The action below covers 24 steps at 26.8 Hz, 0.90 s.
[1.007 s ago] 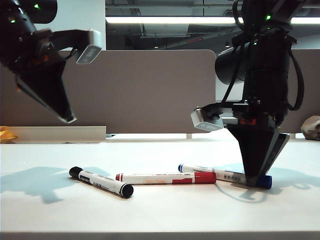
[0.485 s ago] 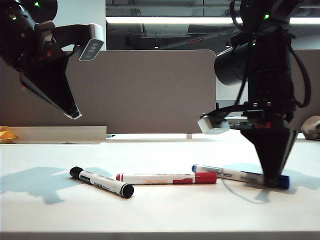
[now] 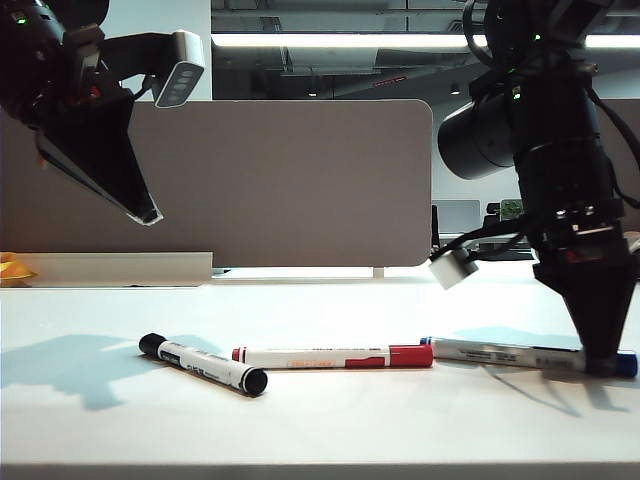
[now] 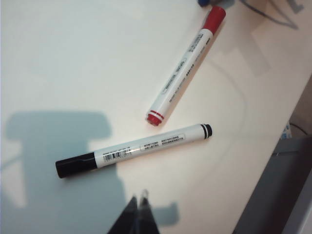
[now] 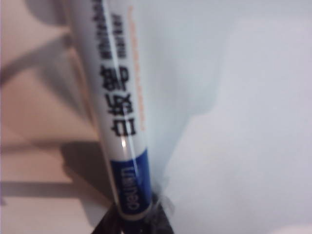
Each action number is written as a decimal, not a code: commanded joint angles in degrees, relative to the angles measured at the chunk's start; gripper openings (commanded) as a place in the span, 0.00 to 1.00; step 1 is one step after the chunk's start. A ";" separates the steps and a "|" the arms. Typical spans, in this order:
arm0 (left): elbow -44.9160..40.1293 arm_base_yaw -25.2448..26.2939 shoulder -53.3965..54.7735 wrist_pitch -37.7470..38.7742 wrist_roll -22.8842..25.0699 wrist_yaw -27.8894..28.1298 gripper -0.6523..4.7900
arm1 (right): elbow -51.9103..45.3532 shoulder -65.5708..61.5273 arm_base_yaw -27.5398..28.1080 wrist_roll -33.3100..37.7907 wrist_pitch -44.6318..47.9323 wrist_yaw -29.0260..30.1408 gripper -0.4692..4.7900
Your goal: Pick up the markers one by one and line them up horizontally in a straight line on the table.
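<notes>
While the right gripper (image 3: 603, 368) pressed down at the right side of the table (image 3: 330, 425), its two fingers stood clamped on the blue cap end of the blue marker (image 3: 525, 356), which lay flat on the white surface. In the right wrist view the same marker (image 5: 119, 117) filled the frame, its blue cap wedged between the dark fingertips (image 5: 146, 214) (the printed label ran along the white barrel). The marker's capped end poked out just past the gripper on the far right, and its other, blue-tipped end nearly touched the red cap of the red marker (image 3: 333, 356).

The red marker lay level near the middle of the table, roughly in a line with the blue one. To its left, the black marker (image 3: 203, 364) rested at a slant, its near end just beside the red marker's red-banded tail.

The left gripper (image 3: 147, 214) hung high above the left side of the table, well apart from every marker, its fingers brought together on nothing. From the left wrist view, the closed fingertips (image 4: 139, 214) pointed toward the black marker (image 4: 132, 150), with the red marker (image 4: 186, 65) lying beyond it.

A grey-brown divider panel (image 3: 290, 180) stood behind the table.
</notes>
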<state>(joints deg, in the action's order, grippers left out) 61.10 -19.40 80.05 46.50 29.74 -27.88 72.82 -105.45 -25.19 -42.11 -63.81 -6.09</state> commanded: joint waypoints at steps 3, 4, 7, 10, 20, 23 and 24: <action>0.24 0.00 -0.28 -0.09 -0.17 -0.46 0.11 | -0.07 -0.09 0.00 -9.88 -1.51 -8.68 0.19; 0.24 0.00 -0.28 -0.11 -0.17 -0.44 0.11 | -0.07 -0.09 0.00 -10.73 -1.44 -9.60 0.19; 0.24 0.00 -0.28 -0.13 -0.17 -0.44 0.11 | -0.07 -0.09 0.02 -10.91 0.11 -9.86 0.19; 0.24 0.00 -0.28 -0.07 -0.17 -0.42 0.11 | -0.07 -0.09 0.02 -10.91 0.42 -9.86 0.19; 0.22 0.02 -0.28 -0.07 -0.15 -0.26 0.11 | -0.07 -0.09 0.02 -13.97 -0.11 -9.07 0.19; 0.22 0.02 -0.28 -0.04 -0.15 -0.26 0.11 | -0.07 -0.09 0.00 -13.92 1.40 -6.58 0.19; 0.22 0.02 -0.28 0.13 -0.15 -0.26 0.11 | -0.07 -0.09 -0.04 -13.92 1.95 -5.33 0.19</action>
<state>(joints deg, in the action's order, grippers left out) 61.12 -19.40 80.05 46.50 29.74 -27.86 72.62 -105.65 -25.02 -55.81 -62.43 -12.80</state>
